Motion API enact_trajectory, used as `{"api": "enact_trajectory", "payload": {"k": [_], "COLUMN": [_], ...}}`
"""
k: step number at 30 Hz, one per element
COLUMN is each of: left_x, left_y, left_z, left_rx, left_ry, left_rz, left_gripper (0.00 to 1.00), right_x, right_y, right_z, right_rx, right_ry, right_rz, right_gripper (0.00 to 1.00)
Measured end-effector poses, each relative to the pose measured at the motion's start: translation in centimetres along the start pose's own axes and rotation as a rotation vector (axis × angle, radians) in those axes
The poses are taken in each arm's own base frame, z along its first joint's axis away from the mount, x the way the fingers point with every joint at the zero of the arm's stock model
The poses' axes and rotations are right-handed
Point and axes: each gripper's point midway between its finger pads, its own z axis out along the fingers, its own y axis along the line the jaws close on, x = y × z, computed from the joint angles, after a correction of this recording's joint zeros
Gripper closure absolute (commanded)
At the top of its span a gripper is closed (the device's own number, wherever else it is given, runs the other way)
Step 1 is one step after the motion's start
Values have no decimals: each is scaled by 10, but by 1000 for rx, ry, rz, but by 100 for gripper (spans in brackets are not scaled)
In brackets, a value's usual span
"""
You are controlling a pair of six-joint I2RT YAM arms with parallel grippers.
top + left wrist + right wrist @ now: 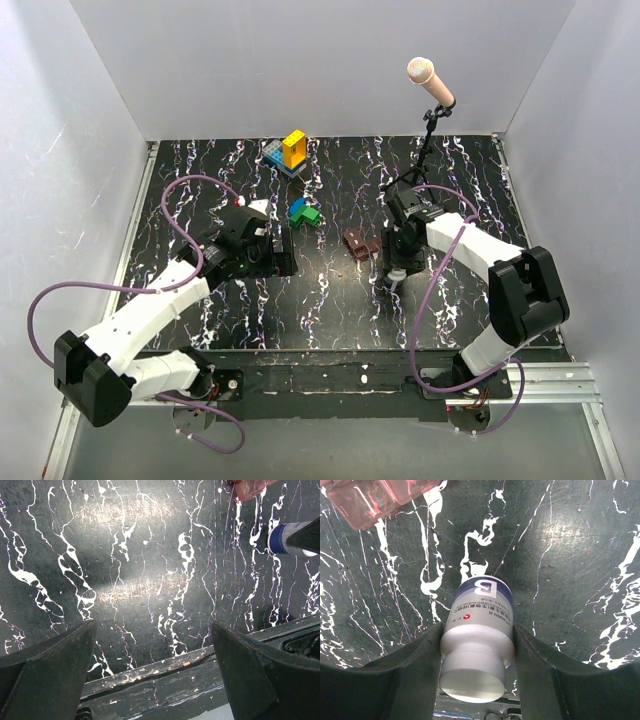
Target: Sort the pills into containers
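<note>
Currently right gripper [477, 630] clamped on white-capped vitamin bottle [481, 611]; left gripper [153, 626] wide apart above marbled table [125, 580]

White arms [150, 310], black fingers [45, 675], purple cables [197, 178]

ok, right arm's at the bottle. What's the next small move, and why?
Probably a short straight lift of the bottle off the table. The right gripper has its fingers against both its sides, so the grip looks made, and the pill box lies apart from it, out of the way. The left gripper is open, holding nothing.
</note>
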Motion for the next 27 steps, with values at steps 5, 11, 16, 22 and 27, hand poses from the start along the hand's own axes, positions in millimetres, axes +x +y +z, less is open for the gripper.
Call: {"api": "enact_trajectory", "payload": {"k": [5,11,16,22,27], "left_x": [-2,2,2,-5,-10], "left_y": [1,7,6,-11,-33], "left_z": [-3,-3,-7,-25,-45], "left_rx": [-3,-29,-14,105,246], "left_ry": [-12,-1,-4,-52,-89], "left_rz": [1,19,46,95,143], "left_gripper": [2,2,2,2,2], "right_x": [1,4,-6,-18,-8], "right_y": [1,3,20,55,87], "right_z": [0,-6,-37,-86,-120], "right_rx": [-9,-25,-110,-279,-449], "right_ry": [5,19,-31,-105,-108], "right_rz": [-8,-23,-39,-94,-155], "right_gripper": [92,99,99,99,99]}}
